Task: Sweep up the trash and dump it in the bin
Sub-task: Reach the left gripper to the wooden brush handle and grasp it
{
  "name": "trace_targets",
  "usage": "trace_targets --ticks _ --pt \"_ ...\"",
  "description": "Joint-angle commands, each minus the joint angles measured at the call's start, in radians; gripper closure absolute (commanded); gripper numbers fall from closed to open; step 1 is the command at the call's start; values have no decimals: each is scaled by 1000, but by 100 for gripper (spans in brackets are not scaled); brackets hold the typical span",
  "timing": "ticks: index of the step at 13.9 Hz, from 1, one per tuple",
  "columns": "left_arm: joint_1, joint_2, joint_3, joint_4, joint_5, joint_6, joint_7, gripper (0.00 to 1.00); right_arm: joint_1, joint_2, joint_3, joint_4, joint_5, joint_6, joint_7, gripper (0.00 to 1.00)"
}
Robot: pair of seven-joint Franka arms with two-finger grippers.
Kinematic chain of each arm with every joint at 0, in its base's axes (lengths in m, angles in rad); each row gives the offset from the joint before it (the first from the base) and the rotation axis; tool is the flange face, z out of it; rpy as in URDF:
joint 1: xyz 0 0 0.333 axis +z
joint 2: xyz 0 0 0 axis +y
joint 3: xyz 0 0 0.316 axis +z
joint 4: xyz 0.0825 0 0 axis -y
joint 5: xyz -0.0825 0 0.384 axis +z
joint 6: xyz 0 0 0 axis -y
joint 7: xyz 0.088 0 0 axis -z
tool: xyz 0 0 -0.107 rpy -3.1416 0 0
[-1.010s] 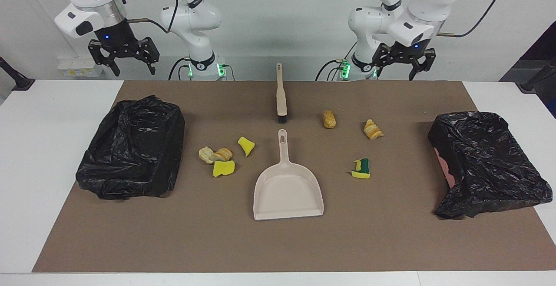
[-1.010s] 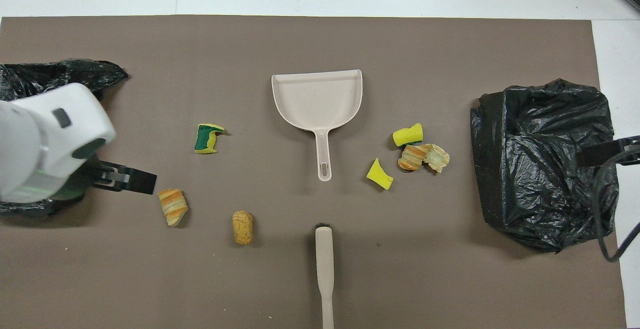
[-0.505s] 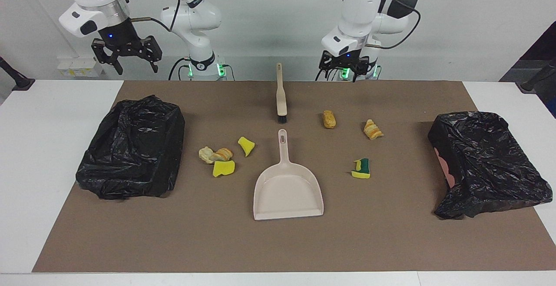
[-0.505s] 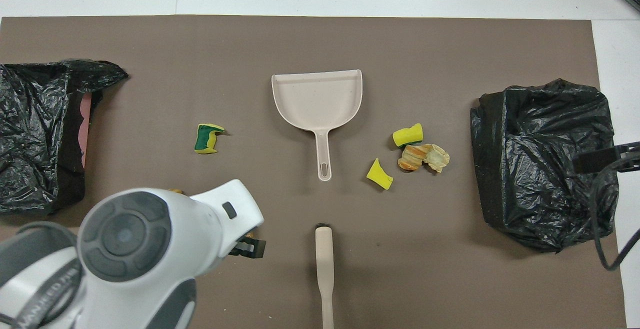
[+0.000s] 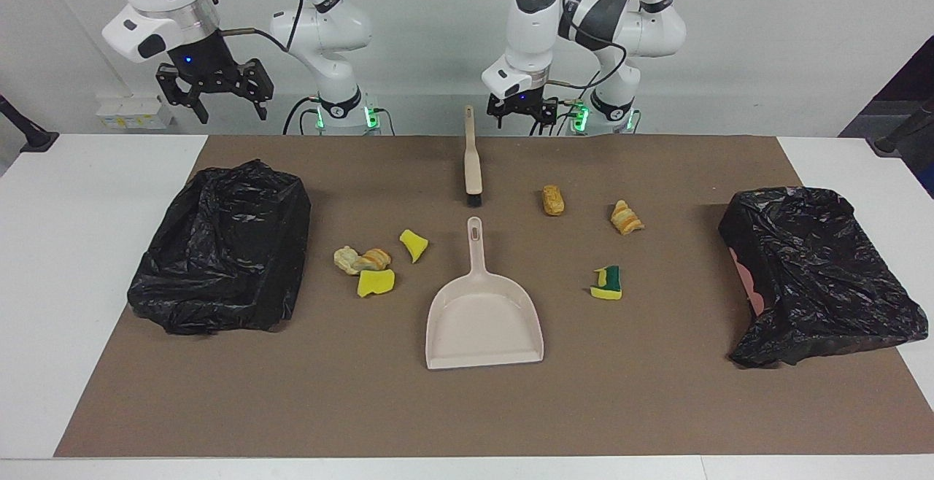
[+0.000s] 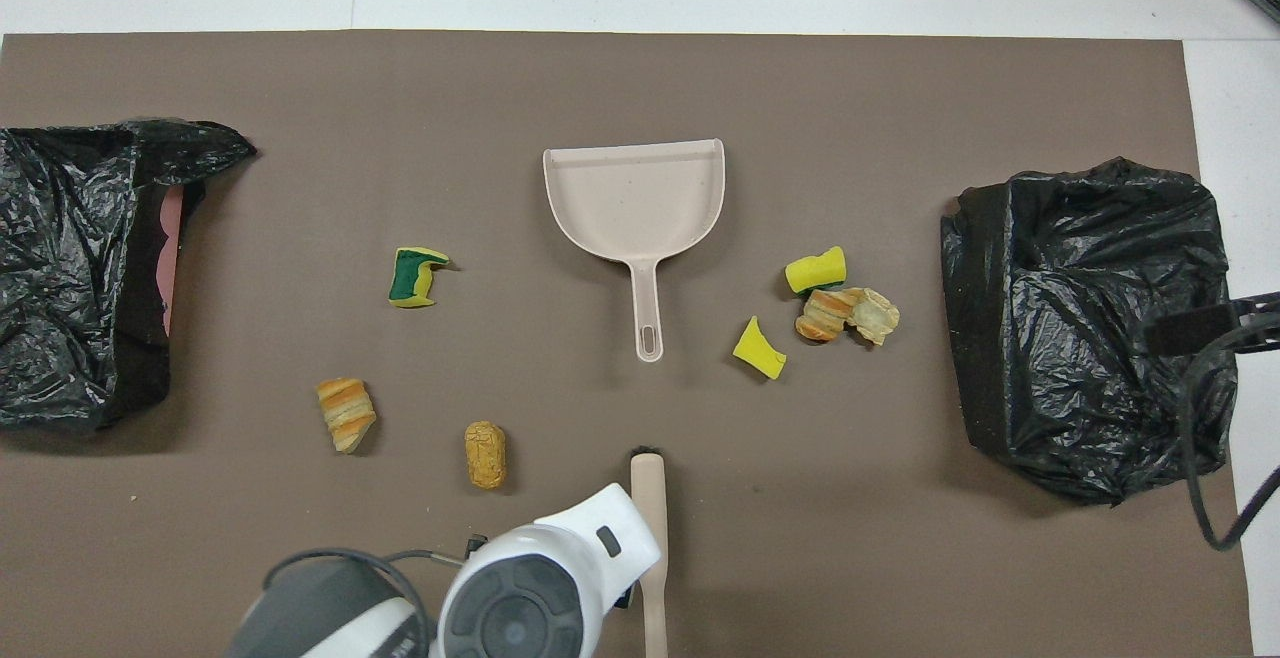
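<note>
Nothing swept yet: scraps (image 5: 376, 270) scattered on the table (image 5: 102, 246), dustpan (image 5: 484, 319) empty, brush (image 5: 472, 159) untouched. Left gripper (image 5: 522, 111) above the brush handle, right gripper (image 5: 215, 93) waiting, both with fingers spread.

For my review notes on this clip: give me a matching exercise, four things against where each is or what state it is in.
Things:
1 dustpan
2 brush
3 green-layered sponge bit
4 right gripper

Places or states:
A beside the left gripper
B raised, at the right arm's end of the table
C mid-mat, empty
D lies toward the left arm's end

Pairs: 1-C, 2-A, 3-D, 4-B
</note>
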Motion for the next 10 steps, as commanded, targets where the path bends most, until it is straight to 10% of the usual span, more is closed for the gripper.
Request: trace_targets --ticks 1,10 --pt "10 5 -98 -63 -41 119 -117 0 -6 -25 4 -24 -10 -12 -23 0" --pt "10 164 -249 -72 -49 278 -292 0 -12 -53 4 -65 -10 -20 -23 0"
